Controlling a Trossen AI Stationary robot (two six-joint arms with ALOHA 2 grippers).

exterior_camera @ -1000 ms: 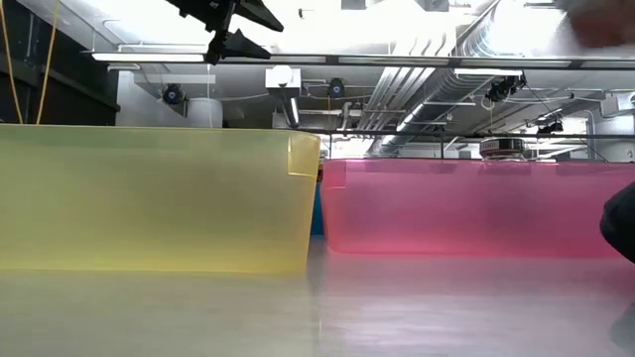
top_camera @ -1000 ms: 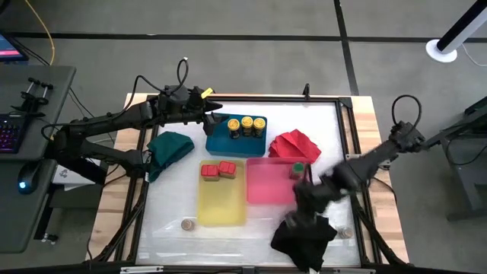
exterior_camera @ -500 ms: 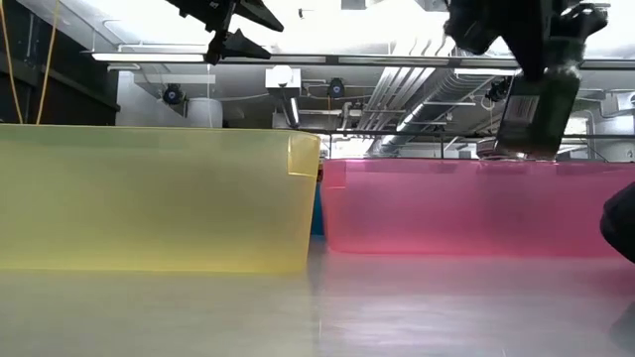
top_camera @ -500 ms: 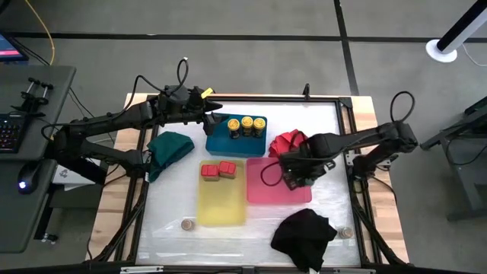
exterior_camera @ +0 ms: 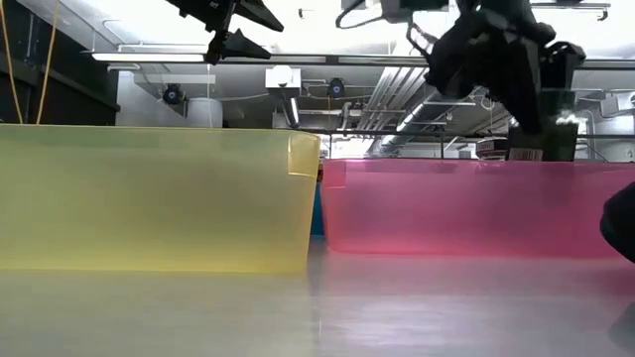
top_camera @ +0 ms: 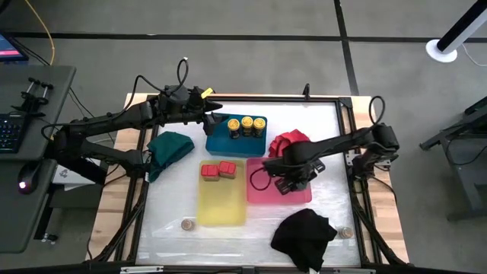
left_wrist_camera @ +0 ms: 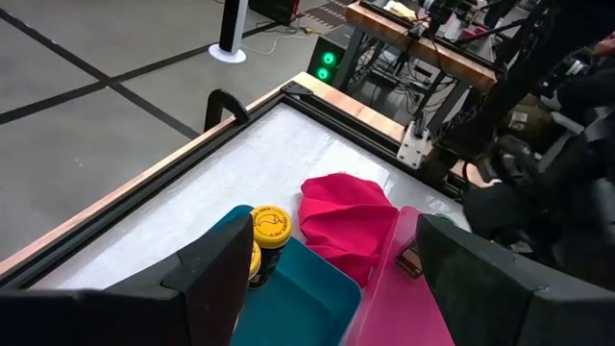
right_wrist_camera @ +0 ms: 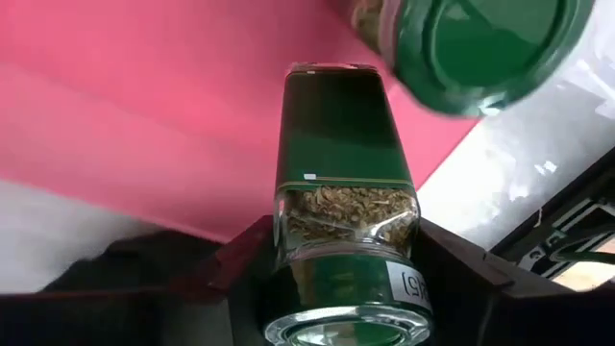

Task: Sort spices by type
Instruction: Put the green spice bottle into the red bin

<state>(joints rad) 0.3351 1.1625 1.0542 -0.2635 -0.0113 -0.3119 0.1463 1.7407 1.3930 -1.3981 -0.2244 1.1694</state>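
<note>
The right end effector, clamped on a green-lidded jar, hangs over the pink tray near another green jar, and should lower upright beside it before letting go, while the left end effector waits open above the blue tray.

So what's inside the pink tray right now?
One green-lidded jar already sits in the pink tray; the right gripper holds a second herb jar above it. The arm covers part of the tray floor in the high view.
</note>
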